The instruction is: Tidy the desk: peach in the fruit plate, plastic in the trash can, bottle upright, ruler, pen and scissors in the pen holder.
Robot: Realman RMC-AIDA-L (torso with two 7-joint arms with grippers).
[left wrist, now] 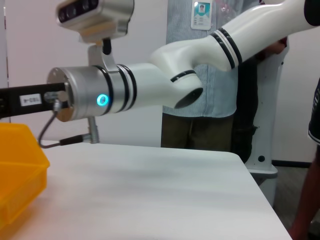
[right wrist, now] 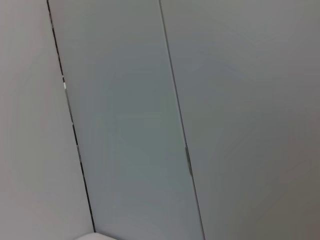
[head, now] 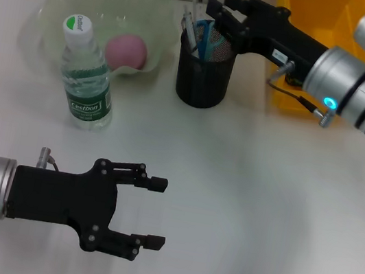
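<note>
My right hand (head: 212, 16) sits over the pen holder (head: 205, 71) at upper centre; whether it grips anything I cannot tell, so I should release only with the tip inside the rim. My left hand (head: 154, 212) rests spread and empty, lower left. The peach (head: 127, 50) lies in the plate (head: 65, 0); the bottle (head: 86, 76) stands upright.

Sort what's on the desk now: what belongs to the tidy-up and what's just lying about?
Job: peach in fruit plate; bottle upright; pen holder under right gripper; yellow trash can; left gripper open, idle.
Lying about: nothing visible.
</note>
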